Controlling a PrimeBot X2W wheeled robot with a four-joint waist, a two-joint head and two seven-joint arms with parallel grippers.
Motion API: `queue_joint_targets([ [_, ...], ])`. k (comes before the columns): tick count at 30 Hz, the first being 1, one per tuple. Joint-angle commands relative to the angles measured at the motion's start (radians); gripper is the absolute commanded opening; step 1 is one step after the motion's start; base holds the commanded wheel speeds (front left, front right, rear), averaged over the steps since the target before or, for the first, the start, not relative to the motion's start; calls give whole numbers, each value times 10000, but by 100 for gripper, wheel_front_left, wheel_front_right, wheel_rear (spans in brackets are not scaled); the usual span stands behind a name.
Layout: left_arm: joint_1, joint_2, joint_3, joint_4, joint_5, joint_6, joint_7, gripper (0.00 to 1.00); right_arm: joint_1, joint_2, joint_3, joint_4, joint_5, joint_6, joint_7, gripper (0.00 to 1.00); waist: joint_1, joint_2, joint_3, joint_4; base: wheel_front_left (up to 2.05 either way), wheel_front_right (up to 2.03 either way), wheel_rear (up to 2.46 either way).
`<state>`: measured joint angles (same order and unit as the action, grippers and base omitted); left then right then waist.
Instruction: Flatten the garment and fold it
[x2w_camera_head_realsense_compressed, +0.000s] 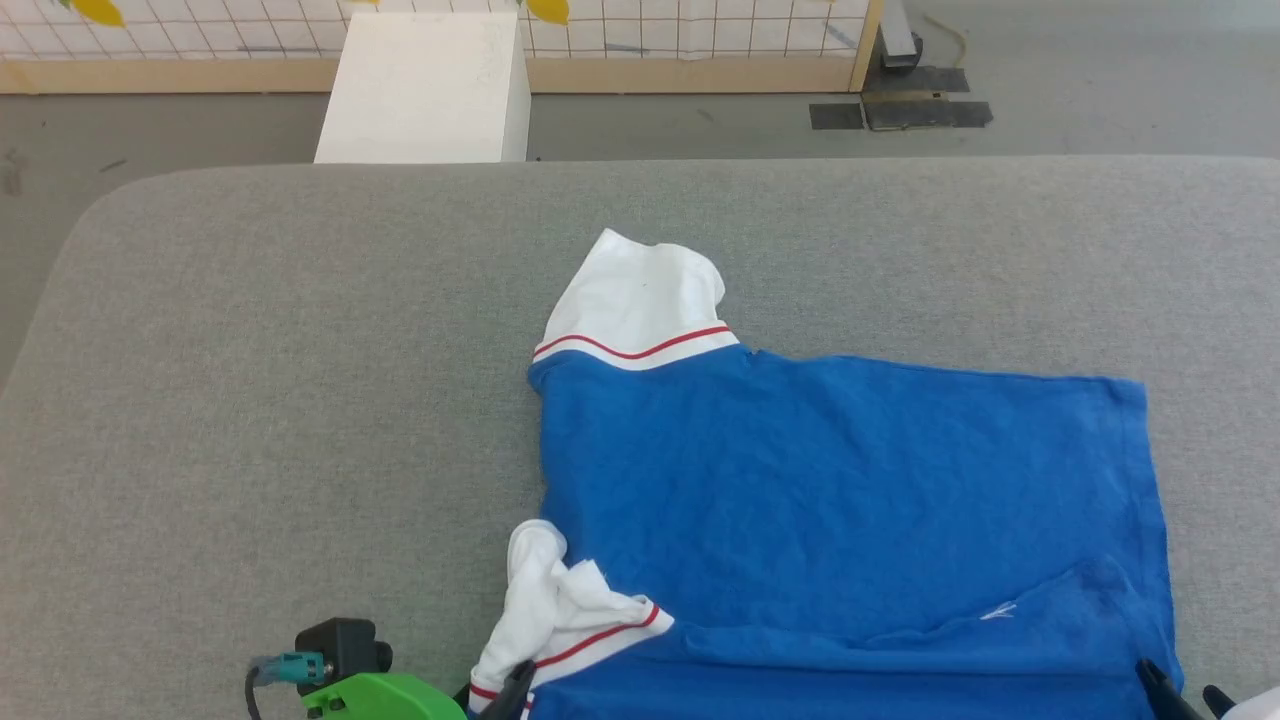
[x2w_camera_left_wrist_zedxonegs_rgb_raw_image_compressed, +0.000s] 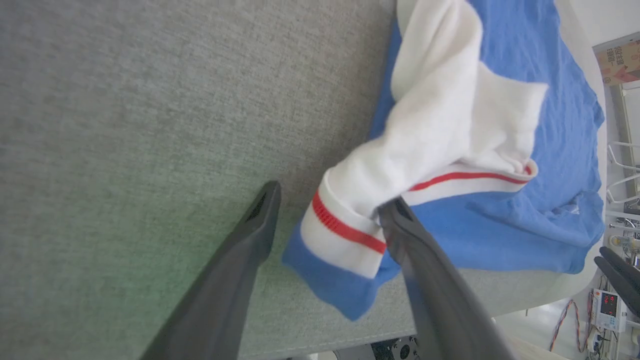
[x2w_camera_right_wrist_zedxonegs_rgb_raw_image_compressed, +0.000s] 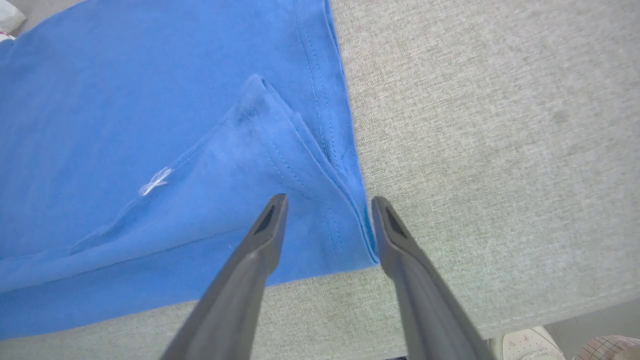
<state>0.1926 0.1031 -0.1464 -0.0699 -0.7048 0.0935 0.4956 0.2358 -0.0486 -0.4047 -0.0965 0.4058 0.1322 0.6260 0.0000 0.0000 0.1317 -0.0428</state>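
The garment (x2w_camera_head_realsense_compressed: 820, 500), a royal-blue jersey, lies spread on the grey table (x2w_camera_head_realsense_compressed: 280, 400). One white sleeve (x2w_camera_head_realsense_compressed: 640, 300) with red stripe trim points to the far side. The other white sleeve (x2w_camera_left_wrist_zedxonegs_rgb_raw_image_compressed: 450, 125) is crumpled at the garment's near left corner. My left gripper (x2w_camera_left_wrist_zedxonegs_rgb_raw_image_compressed: 331, 200) is open at the table's near edge, and the striped cuff (x2w_camera_left_wrist_zedxonegs_rgb_raw_image_compressed: 345, 230) lies loose between its spread fingers. My right gripper (x2w_camera_right_wrist_zedxonegs_rgb_raw_image_compressed: 328, 201) is open over the garment's near right hem corner (x2w_camera_right_wrist_zedxonegs_rgb_raw_image_compressed: 320, 235), where a fold of blue cloth lies doubled over. In the head view, the left gripper (x2w_camera_head_realsense_compressed: 495, 692) and right gripper (x2w_camera_head_realsense_compressed: 1185, 690) only peek in at the bottom.
The table's near edge (x2w_camera_right_wrist_zedxonegs_rgb_raw_image_compressed: 500, 320) runs just behind both grippers, with a shoe (x2w_camera_right_wrist_zedxonegs_rgb_raw_image_compressed: 525, 345) on the floor beyond it. A white box (x2w_camera_head_realsense_compressed: 425, 90) stands on the floor past the far edge, before a wood-framed grid panel (x2w_camera_head_realsense_compressed: 700, 40). Bare grey table lies left of the garment.
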Motion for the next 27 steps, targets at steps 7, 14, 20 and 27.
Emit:
queue_joint_targets([
  [7, 251, 117, 351, -564, -88, -65, -396, 100, -76, -17, -279, -340, 137, -15, -269, 100, 0, 0, -132, -27, 0, 0, 0],
  [14, 262, 255, 1043, -2391, 537, -287, -2191, 100, -528, -17, -445, -1476, -181, -15, -1731, 100, 0, 0, 10, 106, 0, 0, 0],
  [20, -339, -114, 1033, -2429, 1960, -331, -5204, 100, -1056, -17, 158, -1846, -883, -15, -4050, 100, 0, 0, 206, 200, 0, 0, 0],
  [27, -573, -326, 444, -1163, 4128, 21, -7509, 100, -1202, -16, 916, -1367, -2047, -15, -6401, 100, 0, 0, 269, 240, 0, 0, 0],
])
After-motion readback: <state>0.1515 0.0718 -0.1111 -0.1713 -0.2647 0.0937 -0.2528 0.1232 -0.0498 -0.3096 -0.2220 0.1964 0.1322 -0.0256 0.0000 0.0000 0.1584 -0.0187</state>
